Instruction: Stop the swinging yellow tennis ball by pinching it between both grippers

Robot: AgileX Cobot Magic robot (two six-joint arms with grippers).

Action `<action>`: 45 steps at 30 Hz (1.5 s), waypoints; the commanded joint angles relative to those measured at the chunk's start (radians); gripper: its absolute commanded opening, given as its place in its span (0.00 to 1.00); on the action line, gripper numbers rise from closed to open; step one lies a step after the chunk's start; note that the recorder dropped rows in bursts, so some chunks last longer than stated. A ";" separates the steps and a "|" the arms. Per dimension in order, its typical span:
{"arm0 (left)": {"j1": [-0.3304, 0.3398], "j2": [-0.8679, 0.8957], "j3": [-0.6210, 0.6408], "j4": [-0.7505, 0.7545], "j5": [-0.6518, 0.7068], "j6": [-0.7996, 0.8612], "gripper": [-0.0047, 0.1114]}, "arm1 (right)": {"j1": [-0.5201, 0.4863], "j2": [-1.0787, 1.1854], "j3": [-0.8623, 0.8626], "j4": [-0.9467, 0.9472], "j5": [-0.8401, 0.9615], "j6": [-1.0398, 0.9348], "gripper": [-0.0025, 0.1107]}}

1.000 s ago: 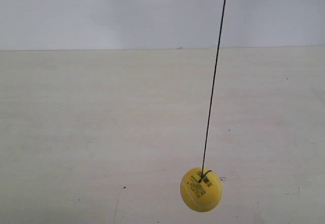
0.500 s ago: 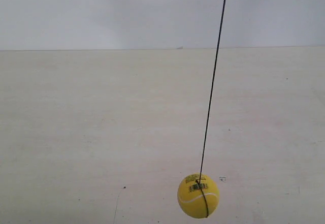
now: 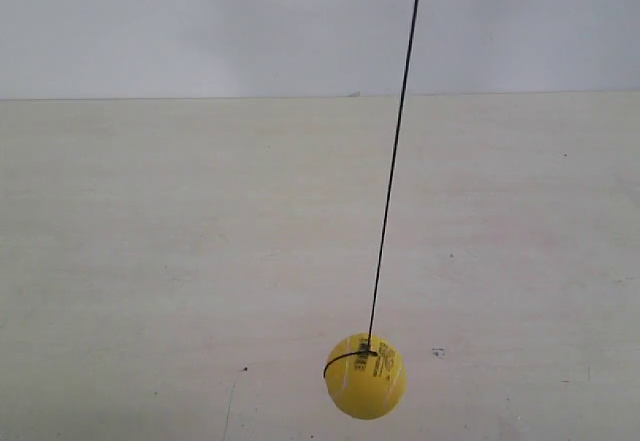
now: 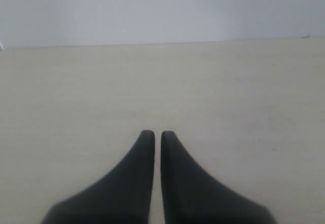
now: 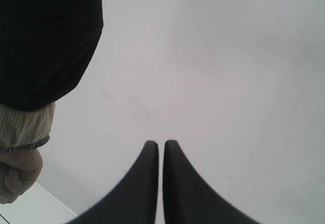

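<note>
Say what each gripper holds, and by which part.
Nothing. The left gripper and right gripper are both shut and empty; the yellow tennis ball hangs free on its string.

Soft, even light fills the exterior view. The pale worktop (image 3: pixel 150 261) is evenly lit and dims slightly toward 7 o'clock, and the picture is a little grainy. Both wrist views blur the black jaws close to the lens. The right wrist view is washed nearly white.

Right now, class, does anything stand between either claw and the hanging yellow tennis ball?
Nothing visible does. The yellow tennis ball hangs on its string, outside both wrist views. Only open surface lies ahead of the left claw and right claw; a person's hand is off to one side.
</note>
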 commanded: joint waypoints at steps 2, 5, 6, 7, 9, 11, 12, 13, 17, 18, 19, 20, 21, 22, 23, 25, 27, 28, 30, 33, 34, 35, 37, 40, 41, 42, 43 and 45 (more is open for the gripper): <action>0.002 -0.001 0.000 0.001 0.003 0.003 0.08 | -0.004 -0.007 0.005 -0.006 -0.004 -0.007 0.02; 0.002 -0.001 0.000 0.001 0.003 0.003 0.08 | -0.004 -0.007 0.005 -0.021 0.026 -0.055 0.02; 0.002 -0.001 0.000 0.001 0.003 0.003 0.08 | -0.004 -0.007 0.005 -0.042 0.048 -0.098 0.02; 0.002 -0.001 0.000 0.001 0.003 0.003 0.08 | -0.004 -0.007 0.005 -0.078 0.091 -0.166 0.02; 0.002 -0.001 0.000 0.001 0.005 0.003 0.08 | -0.004 -0.007 0.005 -0.147 0.142 -0.266 0.02; 0.002 -0.001 0.000 0.001 0.005 0.003 0.08 | -0.004 -0.007 0.005 -0.248 0.175 -0.368 0.02; 0.002 -0.001 0.000 0.001 0.005 0.003 0.08 | -0.004 -0.007 0.005 -0.315 0.194 -0.399 0.02; 0.002 -0.001 0.000 0.001 0.005 0.003 0.08 | -0.004 -0.007 0.005 -0.381 0.212 -0.410 0.02; 0.002 -0.001 0.000 0.001 0.005 0.003 0.08 | -0.004 -0.007 0.005 -0.512 0.453 -0.413 0.02; 0.002 -0.001 0.000 0.001 0.005 0.003 0.08 | -0.004 -0.007 0.005 -0.512 0.516 -0.406 0.02; 0.002 -0.001 0.000 0.001 0.005 0.003 0.08 | -0.004 -0.007 0.005 -0.512 0.569 -0.399 0.02; 0.002 -0.001 0.000 0.001 0.005 0.003 0.08 | -0.004 -0.007 0.005 -0.508 0.605 -0.385 0.02; 0.002 -0.001 0.000 0.001 0.005 0.003 0.08 | -0.004 -0.007 0.005 -0.503 0.618 -0.370 0.02; 0.002 -0.001 0.000 0.001 0.005 0.003 0.08 | -0.004 -0.007 0.005 -0.497 0.619 -0.357 0.02; 0.002 -0.001 0.000 0.001 0.005 0.003 0.08 | -0.004 -0.007 0.005 -0.493 0.604 -0.348 0.02; 0.002 -0.001 0.000 0.001 0.005 0.003 0.08 | -0.004 -0.007 0.005 -0.493 0.567 -0.335 0.02; 0.002 -0.001 0.000 0.001 0.005 0.003 0.08 | -0.004 -0.007 0.005 -0.489 0.531 -0.309 0.02; 0.002 -0.001 0.000 0.001 0.005 0.003 0.08 | -0.004 -0.007 0.005 -0.489 0.515 -0.298 0.02; 0.002 -0.001 0.000 0.001 0.005 0.003 0.08 | -0.004 -0.007 0.005 -0.485 0.501 -0.281 0.02; 0.002 -0.001 0.000 0.001 0.005 0.003 0.08 | -0.004 -0.007 0.005 -0.485 0.493 -0.250 0.02; 0.002 -0.001 0.000 0.001 0.005 0.003 0.08 | -0.004 -0.007 0.005 -0.485 0.493 -0.234 0.02; 0.002 -0.001 0.000 0.001 0.005 0.003 0.08 | -0.004 -0.007 0.005 -0.483 0.493 -0.214 0.02; 0.002 -0.001 0.000 0.001 0.005 0.003 0.08 | -0.004 -0.007 0.005 -0.469 0.493 -0.169 0.02; 0.002 -0.001 0.000 0.001 0.005 0.003 0.08 | -0.004 -0.007 0.005 -0.433 0.496 -0.115 0.02; 0.002 -0.001 0.000 0.001 0.005 0.003 0.08 | -0.004 -0.007 0.005 -0.433 0.496 -0.103 0.02; 0.002 -0.001 0.000 0.001 0.005 0.003 0.08 | -0.004 -0.007 0.005 -0.433 0.492 -0.090 0.02; 0.002 -0.001 0.000 0.001 0.005 0.003 0.08 | -0.004 -0.007 0.005 -0.427 0.492 -0.077 0.02; 0.002 -0.001 0.000 0.001 0.005 0.003 0.08 | -0.004 -0.007 0.005 -0.383 0.496 -0.073 0.02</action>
